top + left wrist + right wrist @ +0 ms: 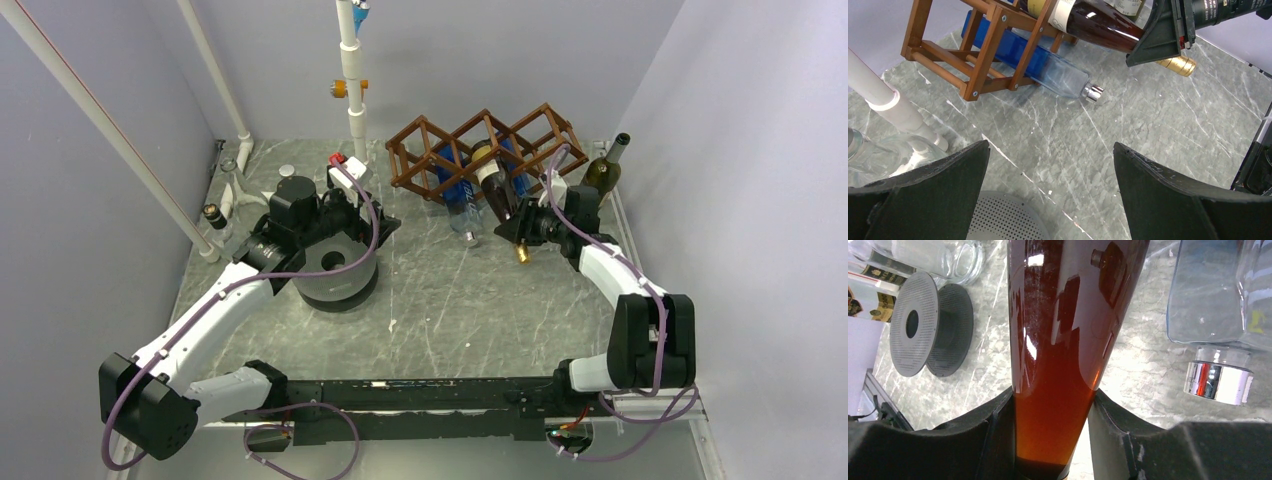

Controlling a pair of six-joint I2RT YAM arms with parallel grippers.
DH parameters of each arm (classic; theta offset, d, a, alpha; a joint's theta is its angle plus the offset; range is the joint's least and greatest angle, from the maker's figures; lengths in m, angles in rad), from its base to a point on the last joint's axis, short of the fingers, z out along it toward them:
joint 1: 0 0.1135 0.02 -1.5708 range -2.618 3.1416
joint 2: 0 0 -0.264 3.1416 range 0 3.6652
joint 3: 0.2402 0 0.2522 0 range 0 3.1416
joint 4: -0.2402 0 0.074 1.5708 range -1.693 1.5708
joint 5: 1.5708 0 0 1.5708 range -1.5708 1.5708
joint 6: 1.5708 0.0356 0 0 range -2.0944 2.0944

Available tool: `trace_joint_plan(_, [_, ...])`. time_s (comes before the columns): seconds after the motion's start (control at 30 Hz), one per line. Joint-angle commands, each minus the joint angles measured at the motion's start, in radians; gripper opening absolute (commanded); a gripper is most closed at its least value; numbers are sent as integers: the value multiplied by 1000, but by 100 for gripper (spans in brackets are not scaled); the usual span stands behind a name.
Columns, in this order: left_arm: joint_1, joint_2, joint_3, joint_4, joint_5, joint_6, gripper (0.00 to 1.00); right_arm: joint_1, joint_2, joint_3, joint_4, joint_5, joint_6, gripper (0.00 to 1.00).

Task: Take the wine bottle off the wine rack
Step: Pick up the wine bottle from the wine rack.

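The brown wooden wine rack [480, 150] stands at the back of the table. A dark amber wine bottle [497, 190] with a gold cap lies in one of its cells, neck pointing out toward the front. My right gripper [520, 228] is shut on the bottle where it narrows to the neck. In the right wrist view both fingers press the amber glass [1063, 315] of the wine bottle. My left gripper [1050, 147] hangs open and holds nothing, over the table left of the rack [983, 50]. From there the wine bottle [1098, 25] shows at the top.
A clear bottle [458, 195] with a blue label and chrome cap [1094, 93] lies in the rack beside the wine bottle. A grey perforated spool [335, 270] sits under the left arm. A green bottle [603, 170] stands at the back right, white pipes [352, 90] at the back.
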Motion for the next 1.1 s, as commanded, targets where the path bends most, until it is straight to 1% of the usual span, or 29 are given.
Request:
trace_joint_plan(0.0, [-8, -6, -2, 26, 5, 7, 100, 1, -73, -1, 90, -88, 19, 0])
trace_joint_plan(0.2, [-11, -2, -7, 39, 24, -3, 100, 1, -82, -10, 95, -107, 45, 0])
trace_joint_plan(0.23, [-11, 1, -8, 45, 33, -10, 100, -23, -84, -10, 92, -110, 47, 0])
trace_joint_plan(0.33, [-11, 11, -14, 64, 83, -56, 100, -28, -90, -15, 85, -116, 49, 0])
trace_joint_plan(0.47, [-11, 47, -34, 192, 221, -221, 99, -29, -100, -22, 85, -125, 54, 0])
trace_joint_plan(0.57, [-11, 117, -37, 301, 281, -414, 100, -29, -108, -34, 88, -132, 52, 0])
trace_joint_plan(0.63, [-15, 163, -23, 352, 313, -573, 99, -29, -109, -48, 98, -135, 52, 0])
trace_joint_plan(0.7, [-30, 195, -3, 372, 287, -662, 100, -29, -113, -78, 124, -142, 57, 0])
trace_joint_plan(0.77, [-59, 220, 19, 363, 214, -711, 100, -29, -117, -89, 155, -145, 68, 0])
trace_joint_plan(0.87, [-109, 273, 61, 343, 100, -797, 100, -31, -117, -71, 153, -151, 70, 0])
trace_joint_plan(0.97, [-154, 356, 133, 306, 12, -881, 99, -31, -121, -77, 158, -161, 73, 0])
trace_joint_plan(1.07, [-189, 455, 232, 251, -47, -931, 99, -31, -124, -77, 147, -163, 58, 0])
